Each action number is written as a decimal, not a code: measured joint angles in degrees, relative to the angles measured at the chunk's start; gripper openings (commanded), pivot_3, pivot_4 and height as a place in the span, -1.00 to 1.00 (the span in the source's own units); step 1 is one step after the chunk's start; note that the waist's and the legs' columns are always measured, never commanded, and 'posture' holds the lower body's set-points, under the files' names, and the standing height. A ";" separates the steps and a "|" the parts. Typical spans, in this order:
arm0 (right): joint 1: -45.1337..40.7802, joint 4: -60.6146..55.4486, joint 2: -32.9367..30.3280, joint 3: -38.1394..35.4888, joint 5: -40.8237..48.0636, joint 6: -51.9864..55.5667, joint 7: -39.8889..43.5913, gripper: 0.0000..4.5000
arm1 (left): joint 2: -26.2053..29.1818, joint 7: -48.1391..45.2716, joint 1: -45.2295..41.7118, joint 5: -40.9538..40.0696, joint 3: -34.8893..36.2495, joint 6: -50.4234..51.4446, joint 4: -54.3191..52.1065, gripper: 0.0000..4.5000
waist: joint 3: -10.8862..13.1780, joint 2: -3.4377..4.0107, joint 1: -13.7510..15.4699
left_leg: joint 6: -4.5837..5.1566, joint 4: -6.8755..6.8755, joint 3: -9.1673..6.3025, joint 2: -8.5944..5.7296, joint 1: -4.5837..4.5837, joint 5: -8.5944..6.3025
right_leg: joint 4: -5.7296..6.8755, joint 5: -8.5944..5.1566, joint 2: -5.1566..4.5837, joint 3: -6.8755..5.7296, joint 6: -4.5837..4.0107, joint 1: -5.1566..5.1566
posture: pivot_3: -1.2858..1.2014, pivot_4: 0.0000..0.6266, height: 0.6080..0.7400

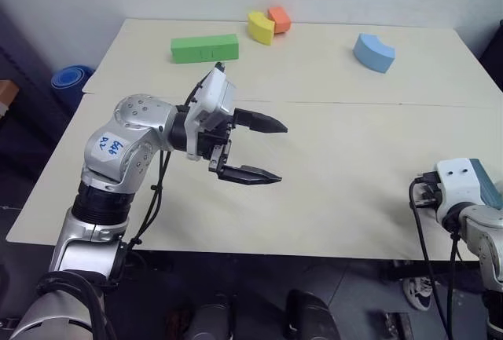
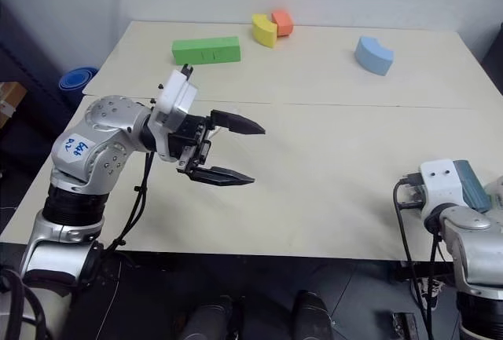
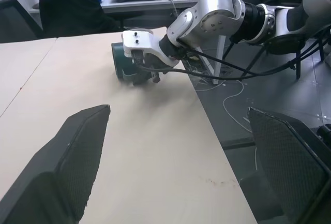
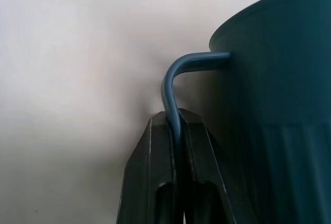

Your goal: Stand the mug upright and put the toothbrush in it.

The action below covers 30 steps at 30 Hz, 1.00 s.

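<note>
Right tool (image 4: 176, 123): clamping on loop handle of mug, fingers (image 4: 150, 167) pressing together with the thin handle strip between them; sitting at right edge of counter near the front.
Mug (image 4: 274, 105): dark teal, ribbed wall, resting on counter at its right edge; in left wrist view (image 3: 123, 62) lying right beside the right wrist housing, mostly hidden behind it; upright or tipped: cannot tell.
Left tool (image 1: 263, 150): fingers standing wide apart, holding nothing, hovering over counter mid-left, pointing toward robot's right, well apart from mug.
Counter (image 1: 330, 191): pale wood, seam running across the middle.
Green block (image 1: 204, 48): lying at far side, left of centre.
Yellow block (image 1: 261, 27): sitting at far edge, touching orange block (image 1: 280, 19).
Blue block (image 1: 373, 52): curved, sitting far right, apart from the others.
Person (image 3: 72, 6): dark clothing, sitting beyond counter, showing in left wrist view.
</note>
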 measured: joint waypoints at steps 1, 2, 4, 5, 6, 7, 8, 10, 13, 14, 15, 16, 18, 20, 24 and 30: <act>0.12 -0.05 0.00 -0.01 -0.09 -0.13 0.20 -0.98 | 0.09 0.00 0.00 0.00 0.00 0.00 0.00 1.00 | 0.00 -0.01 0.00 | 0.00 0.00 0.00 0.00 0.00 0.00 | 0.00 0.00 0.00 0.00 0.00 0.01 | 0.03 -0.52 1.00; 0.25 -0.19 0.00 -0.07 -0.11 -0.12 0.39 -0.98 | 0.13 0.00 0.00 0.00 0.00 0.00 -0.01 1.00 | -0.01 -0.01 0.01 | 0.00 0.00 -0.01 0.00 0.00 0.00 | 0.00 0.00 0.00 -0.01 0.00 0.01 | 0.03 -0.52 1.00; 0.71 -1.06 -0.01 -0.18 -0.08 0.29 0.83 -0.98 | 0.32 0.00 0.01 0.00 0.00 0.04 -0.01 1.00 | -0.01 -0.01 -0.02 | 0.00 -0.01 -0.02 0.01 0.00 0.00 | 0.00 0.00 0.00 -0.04 0.00 0.01 | 0.03 -0.52 1.00; 0.90 -1.77 -0.01 -0.14 -0.02 0.15 1.34 -0.98 | 0.47 0.03 0.06 0.00 0.07 0.11 -0.05 1.00 | -0.01 -0.01 -0.04 | 0.00 -0.01 -0.03 0.01 0.00 0.00 | 0.00 0.00 0.00 -0.04 0.00 0.01 | 0.03 -0.52 1.00; 0.81 -2.40 0.13 0.07 0.53 -0.80 2.38 -0.98 | 1.00 0.13 0.46 -0.04 0.27 0.33 -0.15 1.00 | 0.00 -0.01 -0.07 | 0.00 -0.02 -0.02 0.01 0.00 0.00 | -0.02 0.00 0.01 -0.04 0.00 0.01 | 0.03 -0.52 1.00; 0.45 -3.70 1.05 0.13 1.63 -2.04 3.48 -0.98 | 1.77 0.34 0.89 -0.07 0.45 0.90 -0.23 1.00 | 0.00 0.00 -0.35 | 0.00 -0.05 0.01 0.04 0.02 0.00 | -0.03 0.00 0.03 -0.02 0.00 0.00 | 0.03 -0.52 1.00; -0.54 -4.58 2.92 0.22 2.84 -2.82 4.14 -0.98 | 2.19 0.77 1.31 -0.27 0.97 1.51 -0.41 1.00 | 0.00 0.00 -0.67 | -0.01 -0.07 0.01 0.07 0.04 0.00 | -0.02 0.00 0.05 -0.02 0.00 0.00 | 0.03 -0.52 1.00; -4.72 -7.23 9.15 -0.10 7.12 -5.24 5.33 -0.98 | 3.29 2.47 2.73 -1.49 3.49 3.67 -1.14 1.00 | 0.00 0.01 -1.79 | -0.08 -0.17 0.04 0.19 0.11 0.03 | -0.01 0.00 0.17 0.02 -0.02 -0.02 | 0.03 -0.52 1.00; -12.15 -10.72 22.73 2.56 15.85 -11.80 6.98 -0.98 | 7.48 6.76 6.30 -4.89 10.06 9.58 -4.47 1.00 | 0.08 0.17 -2.73 | -0.26 -0.23 -0.09 0.49 0.18 -0.02 | 0.09 0.00 0.42 0.00 -0.04 -0.06 | 0.03 -0.52 1.00; -12.58 -10.81 23.60 2.95 16.27 -12.50 7.00 -0.98 | 7.96 7.11 6.58 -5.20 10.70 10.14 -4.65 1.00 | 0.08 0.17 -2.84 | -0.29 -0.23 -0.10 0.53 0.17 -0.03 | 0.08 0.00 0.45 0.00 -0.04 -0.06 | 0.03 -0.52 1.00; -13.65 -10.54 25.10 4.28 16.79 -14.37 7.27 -0.98 | 9.22 8.12 7.70 -6.04 12.56 11.46 -5.31 1.00 | 0.08 0.17 -2.72 | -0.30 -0.22 -0.19 0.53 0.15 -0.05 | 0.10 0.00 0.47 -0.02 -0.04 -0.06 | 0.03 -0.52 1.00; -14.92 -8.80 27.38 6.23 16.70 -17.65 7.84 -0.98 | 10.93 9.50 9.48 -6.91 15.27 13.22 -6.15 1.00 | 0.07 0.14 -2.49 | -0.32 -0.20 -0.27 0.52 0.09 -0.08 | 0.06 0.00 0.48 -0.04 -0.04 -0.06 | 0.03 -0.52 1.00; -15.96 -3.37 31.70 9.81 16.38 -24.04 9.97 -0.98 | 13.14 11.63 12.33 -7.66 18.48 15.24 -7.71 1.00 | 0.05 0.11 -2.58 | -0.32 -0.18 -0.29 0.50 0.06 -0.09 | 0.03 0.00 0.52 0.00 -0.04 -0.05 | 0.03 -0.52 1.00; -16.28 2.88 34.67 12.79 15.80 -30.03 12.32 -0.98 | 14.86 13.06 14.86 -8.01 20.23 16.48 -9.37 1.00 | 0.06 0.12 -2.70 | -0.32 -0.18 -0.31 0.50 0.05 -0.09 | 0.05 0.00 0.52 0.01 -0.04 -0.05 | 0.03 -0.52 1.00; -17.35 15.29 38.60 15.14 13.81 -41.19 16.47 -0.98 | 17.03 15.91 16.92 -9.54 22.98 19.15 -11.85 1.00 | 0.07 0.13 -2.95 | -0.37 -0.17 -0.30 0.57 0.06 -0.06 | 0.04 -0.01 0.61 0.06 -0.06 -0.05 | 0.03 -0.52 1.00; -20.60 26.02 42.95 16.74 13.29 -50.76 20.16 -0.98 | 18.89 17.87 17.45 -11.78 24.65 21.20 -14.23 1.00 | 0.09 0.18 -3.32 | -0.53 -0.23 -0.26 0.72 0.18 -0.08 | 0.09 -0.04 0.80 0.11 -0.13 -0.06 | 0.03 -0.52 1.00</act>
